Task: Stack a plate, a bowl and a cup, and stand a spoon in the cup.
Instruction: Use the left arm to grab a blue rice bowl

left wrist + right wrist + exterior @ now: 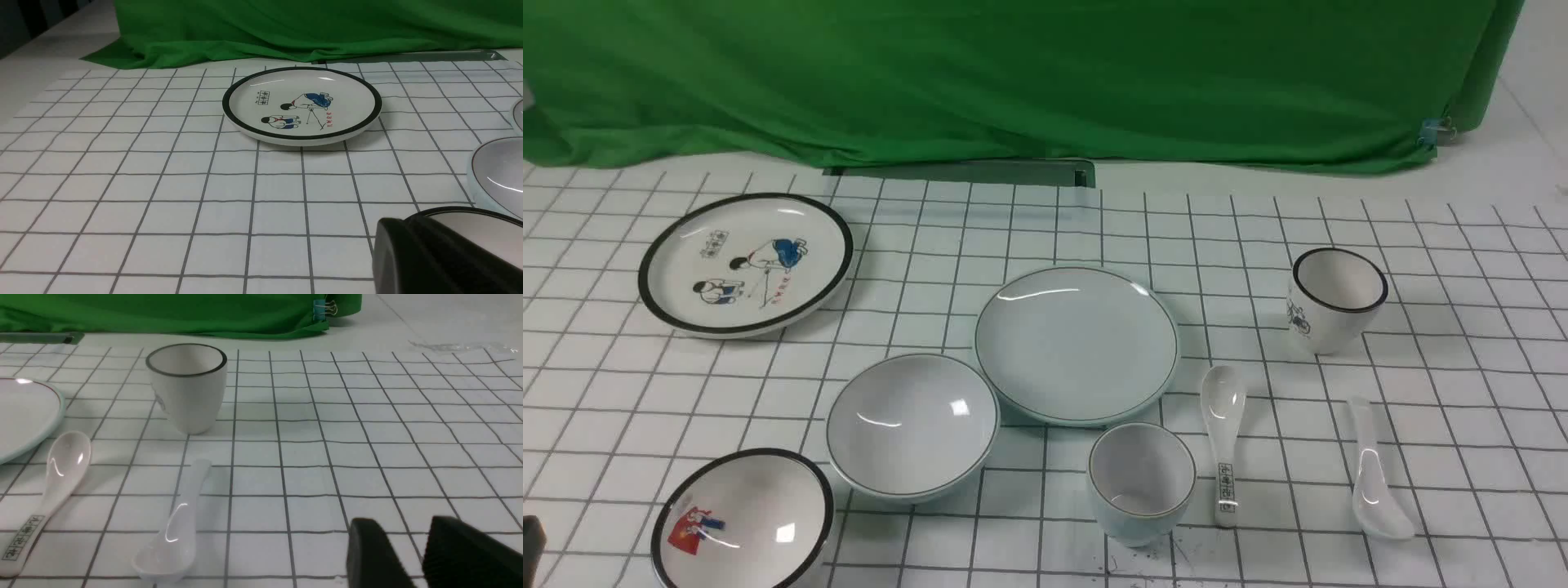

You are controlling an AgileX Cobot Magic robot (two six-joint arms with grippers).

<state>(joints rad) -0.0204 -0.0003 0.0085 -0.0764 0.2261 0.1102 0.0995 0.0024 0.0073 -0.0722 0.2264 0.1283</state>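
Front view: bowl (912, 425) beside plate (1076, 343)

The plate (1076, 343), the bowl (912, 425) and the cup (1141, 482) are gleaming with a smooth, glossy pale glaze, catching bright highlights. The spoon (1372, 474) is shining like glossy white ceramic, as is the marked spoon (1223, 441). The tabletop (1462, 408) is wearing a matt white gridded cover, speckled dark near the cup. Behind, the green cloth (1013, 73) is hanging matt and softly creased. The right claw (408, 555) is showing matt black, ribbed inner faces
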